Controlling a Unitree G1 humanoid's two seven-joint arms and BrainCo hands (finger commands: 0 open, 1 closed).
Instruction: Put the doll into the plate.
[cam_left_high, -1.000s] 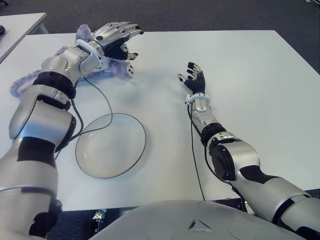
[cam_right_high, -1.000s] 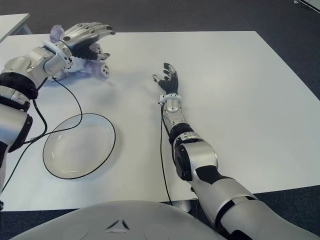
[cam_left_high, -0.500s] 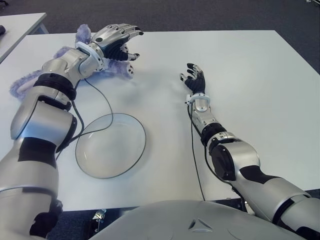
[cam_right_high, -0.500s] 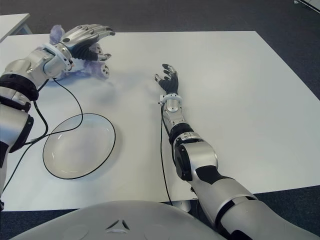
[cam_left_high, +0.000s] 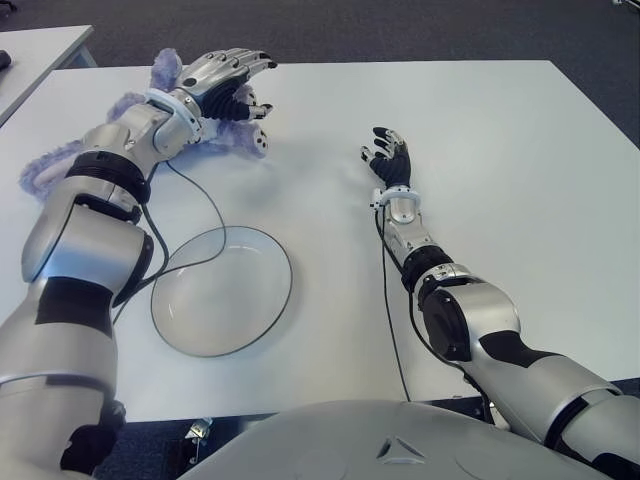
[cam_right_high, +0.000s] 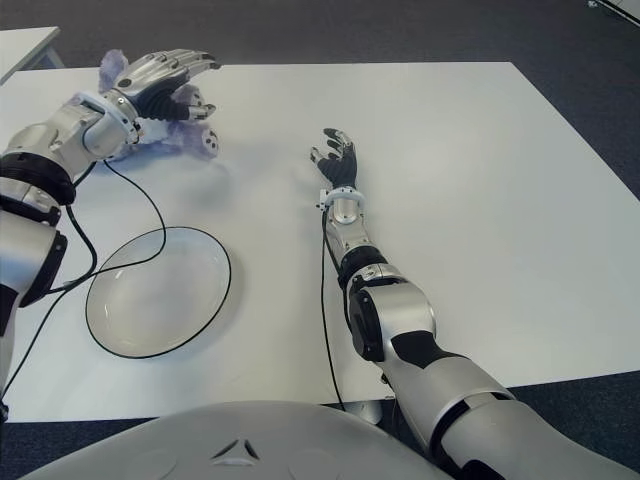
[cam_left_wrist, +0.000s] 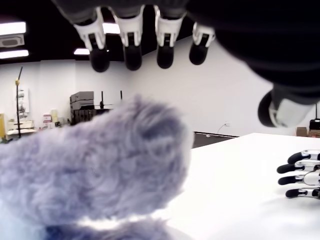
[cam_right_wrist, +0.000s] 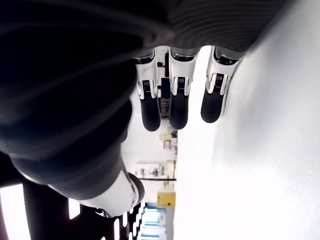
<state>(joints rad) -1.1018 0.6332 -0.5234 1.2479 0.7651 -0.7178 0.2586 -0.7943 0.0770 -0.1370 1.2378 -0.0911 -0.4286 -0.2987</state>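
Observation:
The doll (cam_left_high: 128, 108), a fluffy purple plush, lies on the far left of the white table (cam_left_high: 500, 150), one long ear lying toward the left edge. My left hand (cam_left_high: 232, 78) hovers just over the doll's foot end with fingers spread and nothing held. In the left wrist view the fingertips (cam_left_wrist: 131, 56) hang above the fur (cam_left_wrist: 100, 170) with a gap between. The clear glass plate (cam_left_high: 220, 295) sits empty near the front left. My right hand (cam_left_high: 388, 155) shows near the table's middle, fingers relaxed and holding nothing.
A black cable (cam_left_high: 195, 190) runs from my left wrist down across the plate's far rim. A second white table (cam_left_high: 40, 48) stands beyond the far left corner. Dark floor surrounds the table edges.
My left hand has shifted slightly left and farther over the doll, fingers still spread. The right hand has barely moved.

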